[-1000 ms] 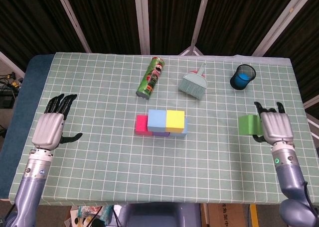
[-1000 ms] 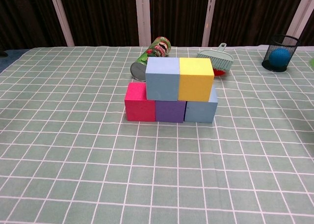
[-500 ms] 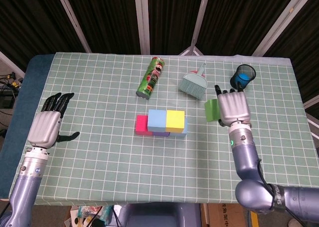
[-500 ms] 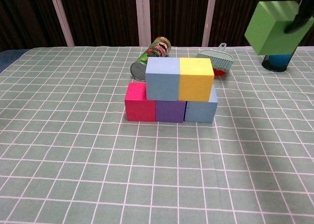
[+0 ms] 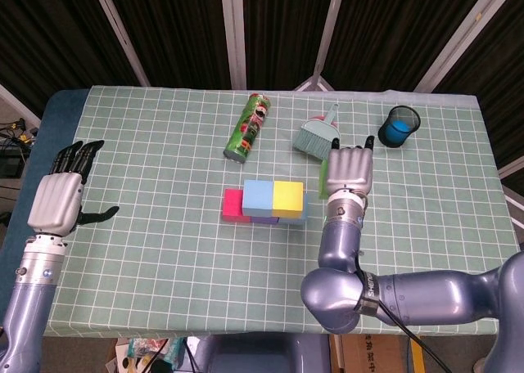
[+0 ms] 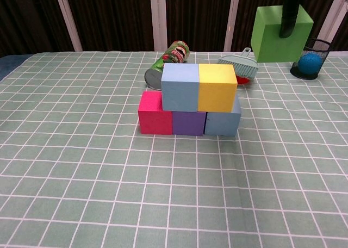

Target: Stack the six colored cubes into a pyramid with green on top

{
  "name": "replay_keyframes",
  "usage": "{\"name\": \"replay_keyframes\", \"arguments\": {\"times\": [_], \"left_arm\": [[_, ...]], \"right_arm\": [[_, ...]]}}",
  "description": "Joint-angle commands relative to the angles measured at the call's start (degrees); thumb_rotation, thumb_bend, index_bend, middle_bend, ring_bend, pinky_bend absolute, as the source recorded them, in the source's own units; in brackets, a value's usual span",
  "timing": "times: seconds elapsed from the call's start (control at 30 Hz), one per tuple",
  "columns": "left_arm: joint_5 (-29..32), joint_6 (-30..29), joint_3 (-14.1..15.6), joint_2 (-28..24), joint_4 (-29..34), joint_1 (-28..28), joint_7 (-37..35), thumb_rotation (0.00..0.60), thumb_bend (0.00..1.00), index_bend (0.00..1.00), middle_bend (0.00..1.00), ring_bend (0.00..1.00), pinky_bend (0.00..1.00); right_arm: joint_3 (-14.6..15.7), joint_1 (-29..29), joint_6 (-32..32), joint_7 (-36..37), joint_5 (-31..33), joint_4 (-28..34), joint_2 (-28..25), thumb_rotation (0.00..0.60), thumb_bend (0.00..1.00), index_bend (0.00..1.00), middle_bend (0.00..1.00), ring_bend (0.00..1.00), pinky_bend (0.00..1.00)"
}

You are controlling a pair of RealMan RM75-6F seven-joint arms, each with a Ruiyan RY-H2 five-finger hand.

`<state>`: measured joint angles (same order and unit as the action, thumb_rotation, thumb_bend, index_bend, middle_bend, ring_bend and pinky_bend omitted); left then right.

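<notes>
The right hand (image 5: pixel 350 170) grips the green cube (image 6: pixel 281 32), held in the air, clear of the counter (image 5: pixel 164 250); a dark finger (image 6: pixel 289 17) crosses its front face. The cube hangs above and to the right of the stack: pink cube (image 6: pixel 154 113), purple cube (image 6: pixel 188 123) and blue cube (image 6: pixel 223 122) below, light blue cube (image 6: pixel 180 86) and yellow cube (image 6: pixel 217 87) above. The left hand (image 5: pixel 59 197) is empty, fingers extended, at the counter's left edge.

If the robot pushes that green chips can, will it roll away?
Probably yes. The chips can lies on its side on the flat tablecloth, and it is round, so a sideways nudge would likely roll it. Pushed end-on, it might just slide. It looks like a light tube.
</notes>
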<state>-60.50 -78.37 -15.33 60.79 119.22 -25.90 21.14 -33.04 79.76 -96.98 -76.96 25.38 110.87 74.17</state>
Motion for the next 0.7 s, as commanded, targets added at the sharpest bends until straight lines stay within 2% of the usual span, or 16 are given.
{"name": "replay_keyframes", "arguments": {"times": [0.03,0.5,0.7], "left_arm": [[0.1,0.1,-0.2,-0.3,0.1,0.0,-0.3,0.600,0.12,0.00,0.07,0.02,0.05],[0.5,-0.1,-0.4,-0.7,0.2,0.0,-0.9,0.600,0.12,0.00,0.07,0.02,0.05],[0.8,0.0,-0.6,-0.8,-0.1,-0.1,-1.4,0.600,0.12,0.00,0.07,0.02,0.05]], "right_arm": [[-2.1,0.4,-1.3,1.0,1.8,-1.3,1.4,0.600,0.26,0.11,0.48,0.28,0.01],[-6.8,0.3,-1.0,1.5,3.6,-2.2,3.9,0.600,0.25,0.11,0.48,0.28,0.01],[-8.1,-1.9,4.6,3.6,1.3,-0.4,4.1,0.600,0.26,0.11,0.48,0.28,0.01]]}}
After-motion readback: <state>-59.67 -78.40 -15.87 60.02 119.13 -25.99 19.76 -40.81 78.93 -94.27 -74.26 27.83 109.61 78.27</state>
